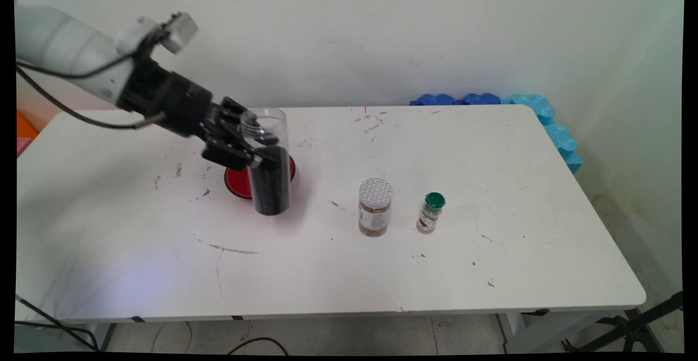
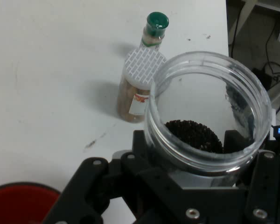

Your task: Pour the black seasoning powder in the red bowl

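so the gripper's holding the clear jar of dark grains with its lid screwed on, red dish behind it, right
Not quite: the jar has no lid; the hand view looks straight into its open mouth at the dark grains. The gripper does hold it, with the red dish behind.

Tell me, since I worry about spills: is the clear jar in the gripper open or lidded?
Open. The clear jar shows a bare rim with no lid, and dark grains are visible inside through its mouth. The gripper clamps its sides.

Looks like a robotics lab setup: scuffed white table (image 1: 381,263) against a bare wall (image 1: 381,34), blue foam padding (image 1: 551,121) behind, loose cables (image 1: 256,344) on the tiled floor.
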`<action>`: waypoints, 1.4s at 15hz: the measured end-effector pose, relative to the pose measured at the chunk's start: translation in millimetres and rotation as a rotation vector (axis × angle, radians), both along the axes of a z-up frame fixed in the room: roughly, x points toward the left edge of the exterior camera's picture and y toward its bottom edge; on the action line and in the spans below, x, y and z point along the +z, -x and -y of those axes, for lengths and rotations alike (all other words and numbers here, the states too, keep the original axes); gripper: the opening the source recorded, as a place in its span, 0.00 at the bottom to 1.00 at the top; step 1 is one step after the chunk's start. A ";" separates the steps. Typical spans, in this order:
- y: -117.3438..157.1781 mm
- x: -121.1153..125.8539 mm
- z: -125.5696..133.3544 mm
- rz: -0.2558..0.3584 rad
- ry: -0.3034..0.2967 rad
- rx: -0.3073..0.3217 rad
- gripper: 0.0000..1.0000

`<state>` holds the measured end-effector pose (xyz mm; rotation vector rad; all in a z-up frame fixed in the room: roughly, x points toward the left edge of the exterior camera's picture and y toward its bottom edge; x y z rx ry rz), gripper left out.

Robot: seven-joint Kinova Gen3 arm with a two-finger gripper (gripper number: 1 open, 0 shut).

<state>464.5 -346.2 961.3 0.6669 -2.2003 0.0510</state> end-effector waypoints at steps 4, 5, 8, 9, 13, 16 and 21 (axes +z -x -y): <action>-17.9 23.6 -2.4 0.020 -0.027 0.010 0.00; -21.3 27.2 -2.8 0.027 -0.033 0.012 0.00; -31.1 33.6 -1.4 0.055 -0.053 0.023 0.00; -34.9 35.3 -0.3 0.066 -0.062 0.027 0.00; -47.6 36.4 6.4 0.105 -0.112 0.060 0.00; -58.6 33.0 12.5 0.138 -0.186 0.124 0.00; -68.2 21.9 21.8 0.141 -0.332 0.238 0.00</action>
